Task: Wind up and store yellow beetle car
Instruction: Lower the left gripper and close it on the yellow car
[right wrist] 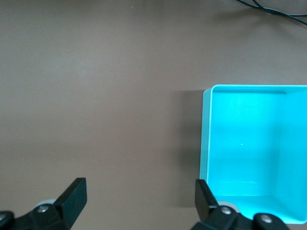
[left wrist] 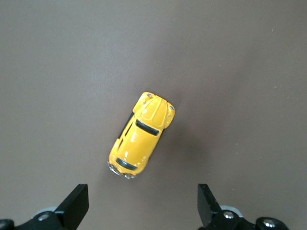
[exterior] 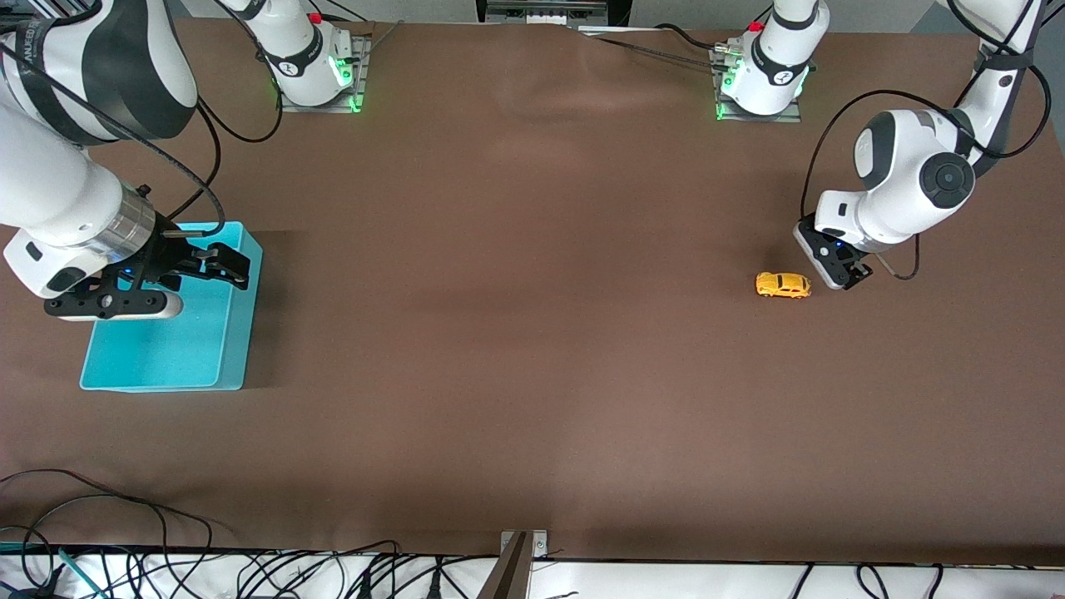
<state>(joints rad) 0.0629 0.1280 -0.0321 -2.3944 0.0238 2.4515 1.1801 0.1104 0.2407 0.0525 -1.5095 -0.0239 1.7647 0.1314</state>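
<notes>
jaws wide, left gripper (exterior: 834, 270) hovers beside yellow beetle car (exterior: 783, 284).

Car on the brown table, under the open left gripper

The yellow car (left wrist: 141, 135) sits on its wheels on the bare table (left wrist: 230, 62), seen from straight above, roof and dark windows showing. The left gripper (left wrist: 142, 206) hangs over it with jaws spread wide; its two black fingertips (left wrist: 76, 205) touch nothing, and the car lies just clear of the gap between them.
</notes>
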